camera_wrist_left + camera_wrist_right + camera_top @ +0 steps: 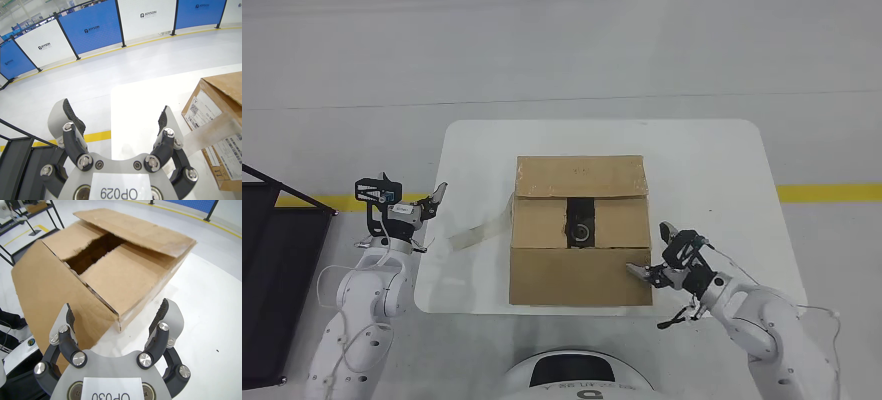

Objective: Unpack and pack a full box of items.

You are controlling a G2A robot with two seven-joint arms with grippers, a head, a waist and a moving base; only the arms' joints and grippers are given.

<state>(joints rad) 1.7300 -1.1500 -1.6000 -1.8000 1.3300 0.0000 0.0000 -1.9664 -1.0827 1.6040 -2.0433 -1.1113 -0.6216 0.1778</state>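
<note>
A brown cardboard box [580, 230] stands mid-table. Its near outer flap [577, 278] hangs forward and its far outer flap [582, 175] is lifted. The two inner flaps lie nearly flat, and a dark gap [582, 225] between them shows a dark round item inside. In the right wrist view the box [117, 281] sits just ahead of my right gripper [116, 313], which is open and empty at the box's near right corner [652, 252]. My left gripper [412, 200] is open off the table's left edge [115, 113]. A loose tape strip [204, 136] trails from the box's left side [477, 232] past one finger.
The white table [702, 170] has bare room right of and behind the box. A black rack [272, 270] stands on the floor left of the table, close under the left arm [22, 151]. Blue and white fence panels [90, 32] line the far floor.
</note>
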